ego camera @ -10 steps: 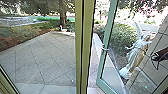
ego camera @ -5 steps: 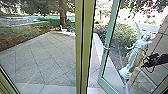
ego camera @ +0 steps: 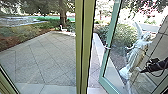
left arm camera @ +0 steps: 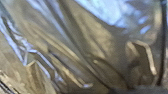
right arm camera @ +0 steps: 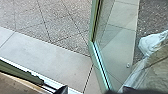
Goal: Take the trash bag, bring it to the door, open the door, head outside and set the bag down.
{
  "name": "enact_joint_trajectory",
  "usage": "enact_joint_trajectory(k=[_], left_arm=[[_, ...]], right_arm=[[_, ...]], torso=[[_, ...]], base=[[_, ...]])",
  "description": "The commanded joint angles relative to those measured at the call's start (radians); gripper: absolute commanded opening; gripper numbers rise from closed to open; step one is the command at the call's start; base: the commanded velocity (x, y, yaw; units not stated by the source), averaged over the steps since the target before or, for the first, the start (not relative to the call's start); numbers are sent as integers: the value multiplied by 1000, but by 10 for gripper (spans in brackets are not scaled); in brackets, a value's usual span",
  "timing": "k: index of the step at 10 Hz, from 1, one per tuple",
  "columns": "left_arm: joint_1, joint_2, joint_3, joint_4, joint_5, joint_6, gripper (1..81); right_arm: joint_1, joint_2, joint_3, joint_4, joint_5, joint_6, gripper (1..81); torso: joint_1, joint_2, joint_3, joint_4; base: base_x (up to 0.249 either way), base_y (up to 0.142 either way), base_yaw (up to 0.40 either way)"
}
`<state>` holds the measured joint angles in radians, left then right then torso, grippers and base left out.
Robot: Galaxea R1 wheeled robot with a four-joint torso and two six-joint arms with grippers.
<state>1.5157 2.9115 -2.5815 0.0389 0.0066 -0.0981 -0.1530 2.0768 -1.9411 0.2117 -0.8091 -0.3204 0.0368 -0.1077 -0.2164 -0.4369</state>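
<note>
Have lowered the right pincer point(ego camera: 142, 72) slightly at four o'clock since the earlier frame, and now see the glass door point(ego camera: 110, 45) swung a little wider, toward three o'clock. Cannot tell whether to call that pincer spread or pressed together, nor whether to call it touching the door. See it at the end of a dark arm point(ego camera: 160, 65), with black cables looping around, reaching in from between three and four o'clock.

Find the trash bag point(left arm camera: 75, 50) close to the left wrist camera, as crumpled, glossy plastic with bluish glints and brownish folds. Cannot make out the state of the left pincer, nor say whether to call the bag held.

Facing outdoors, look past a thick green post point(ego camera: 85, 50) running from twelve to six o'clock. Note a small pale fitting point(ego camera: 107, 47) on the door's green frame, at three o'clock. Through the glass, between three and four o'clock, see a white winged statue point(ego camera: 136, 53), slightly tilted in view, with a pale wall point(ego camera: 158, 37) beside it and a leafy shrub point(ego camera: 122, 33) at two o'clock.

Toward nine o'clock, see paving point(ego camera: 45, 57) scored with diagonal joints, bordered at ten o'clock by a planting bed point(ego camera: 17, 36). At eleven, spot a tree trunk point(ego camera: 63, 12). In the right wrist view, look down on a smooth pale slab point(right arm camera: 47, 55) between the rough paving and the metal threshold.
</note>
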Motion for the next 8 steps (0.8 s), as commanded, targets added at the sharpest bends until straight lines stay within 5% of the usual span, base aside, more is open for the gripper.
enact_joint_trajectory(k=[1,3,8], left_arm=[[-35,5,9,4,56,11,10],[-38,8,9,4,55,11,10],[-42,11,7,4,52,11,10]], right_arm=[[-47,-220,229,78,-65,11,811],[-211,-220,265,75,-12,12,811],[-572,-202,407,196,223,14,811]], torso=[[0,0,0,0],[0,0,0,0],[0,0,0,0]], base=[[0,0,0],[0,0,0],[0,0,0]])
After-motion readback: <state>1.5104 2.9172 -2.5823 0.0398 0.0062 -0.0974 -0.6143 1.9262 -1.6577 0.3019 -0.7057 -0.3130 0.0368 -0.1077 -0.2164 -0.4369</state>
